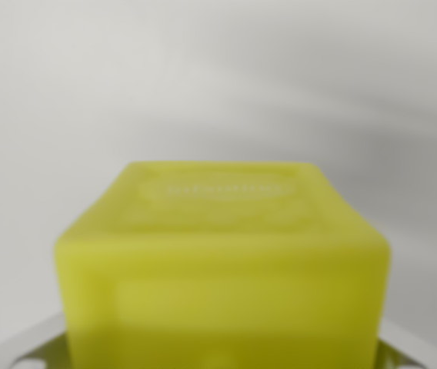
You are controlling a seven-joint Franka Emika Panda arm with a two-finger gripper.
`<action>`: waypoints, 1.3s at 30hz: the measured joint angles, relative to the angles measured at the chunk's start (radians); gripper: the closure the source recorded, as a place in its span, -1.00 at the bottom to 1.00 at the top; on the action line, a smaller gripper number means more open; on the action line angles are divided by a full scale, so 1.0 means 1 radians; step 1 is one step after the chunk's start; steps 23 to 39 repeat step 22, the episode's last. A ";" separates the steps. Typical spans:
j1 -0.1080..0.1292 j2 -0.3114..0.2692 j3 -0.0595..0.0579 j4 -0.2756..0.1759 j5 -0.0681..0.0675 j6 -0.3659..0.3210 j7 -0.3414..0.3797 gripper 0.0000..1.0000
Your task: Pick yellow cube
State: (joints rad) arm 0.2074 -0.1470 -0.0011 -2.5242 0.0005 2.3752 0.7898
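Observation:
The yellow cube [222, 269] fills the lower middle of the wrist view, very close to the camera and out of focus. Its top face carries a faint embossed oval mark. Pale grey parts of my gripper [222, 357] show at the bottom corners. One finger [30, 350] lies against the cube's left side and the other finger [415, 346] against its right side. The jaws look shut on the cube; the contact itself is hidden behind the cube's lower edge.
Behind the cube there is only a plain white surface [218, 77], crossed by soft grey shadows in the upper right. No other object shows in this view.

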 joint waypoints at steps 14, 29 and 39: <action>0.000 -0.056 0.000 0.033 0.000 -0.089 0.000 1.00; 0.000 -0.058 0.000 0.035 0.000 -0.093 0.000 1.00; 0.000 -0.058 0.000 0.035 0.000 -0.093 0.000 1.00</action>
